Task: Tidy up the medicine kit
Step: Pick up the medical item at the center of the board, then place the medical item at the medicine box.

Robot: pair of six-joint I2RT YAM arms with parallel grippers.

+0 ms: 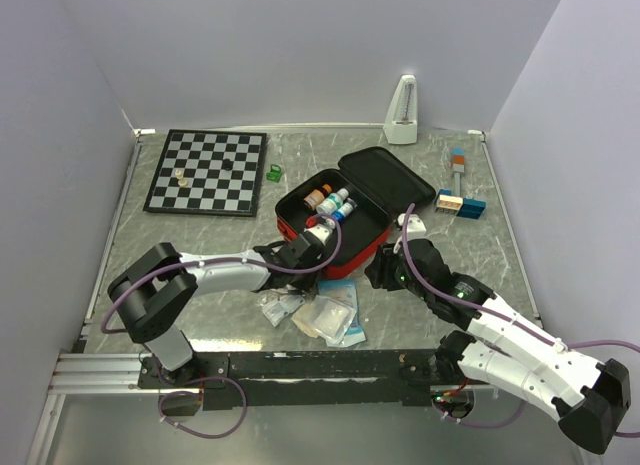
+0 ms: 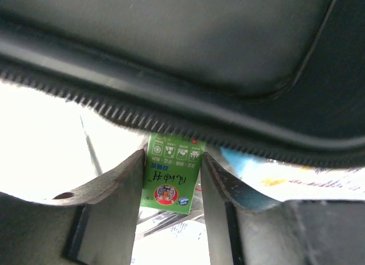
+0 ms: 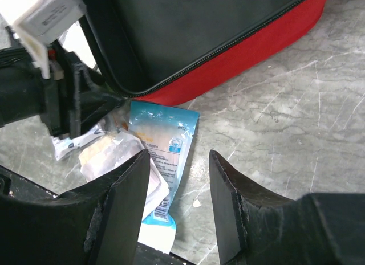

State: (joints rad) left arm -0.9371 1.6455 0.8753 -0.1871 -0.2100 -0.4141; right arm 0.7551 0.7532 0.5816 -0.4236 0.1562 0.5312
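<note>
The red medicine kit [image 1: 372,247] lies open mid-table, its black-lined lid [image 1: 385,177] folded back and several small bottles [image 1: 332,201] lying inside. My left gripper [image 1: 314,239] is at the kit's front-left edge. In the left wrist view it [image 2: 171,157] is part open around a green sachet [image 2: 170,179], just under the kit's zipper edge [image 2: 171,114]. My right gripper [image 1: 384,271] is beside the kit's front-right corner. In the right wrist view it [image 3: 178,159] is open and empty, above a blue packet [image 3: 165,134] next to the red wall [image 3: 245,54].
Loose clear and blue packets [image 1: 322,315] lie on the table in front of the kit. A black-and-white chessboard [image 1: 207,171] is at the back left with a small green item [image 1: 272,172] beside it. A white metronome-like object [image 1: 402,110] and small boxes [image 1: 460,203] are at the back right.
</note>
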